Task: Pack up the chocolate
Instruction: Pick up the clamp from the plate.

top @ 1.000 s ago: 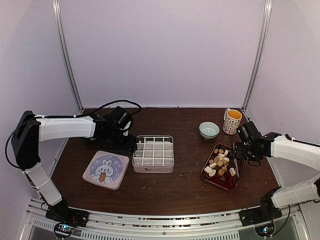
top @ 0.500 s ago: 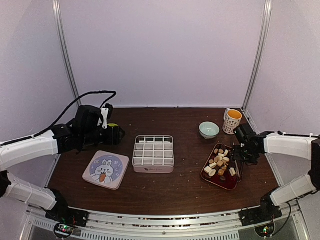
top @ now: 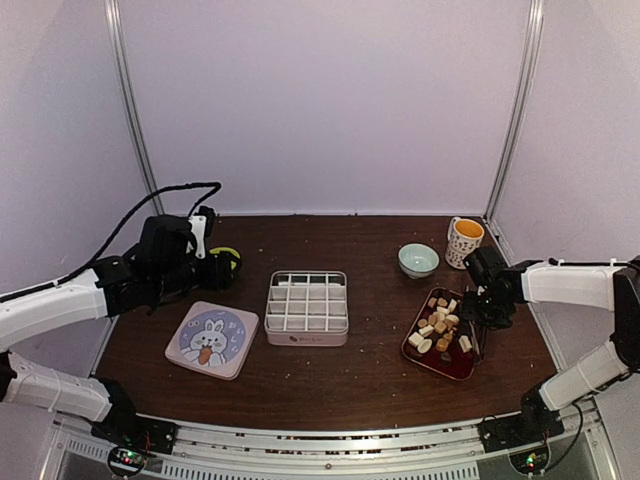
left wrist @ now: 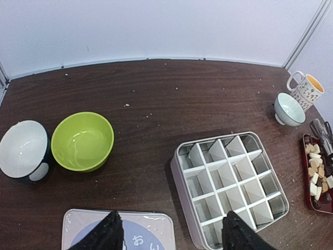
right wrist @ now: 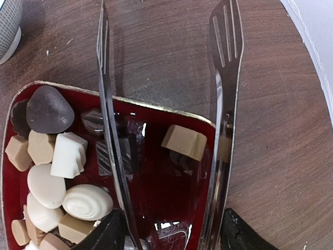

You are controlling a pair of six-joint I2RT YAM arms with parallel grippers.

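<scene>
Ideally, right gripper (right wrist: 169, 237), clamped on tongs (right wrist: 225, 78), straddles the tan chocolate (right wrist: 183, 141) squarely before squeezing; left gripper (left wrist: 169, 237) hangs apart, empty.

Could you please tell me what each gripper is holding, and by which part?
The right gripper holds metal tongs, clamped across both arms, well back from the tips. The left gripper holds nothing.

White arms (top: 55, 305), black joints (top: 165, 245), cable (top: 185, 186)
</scene>
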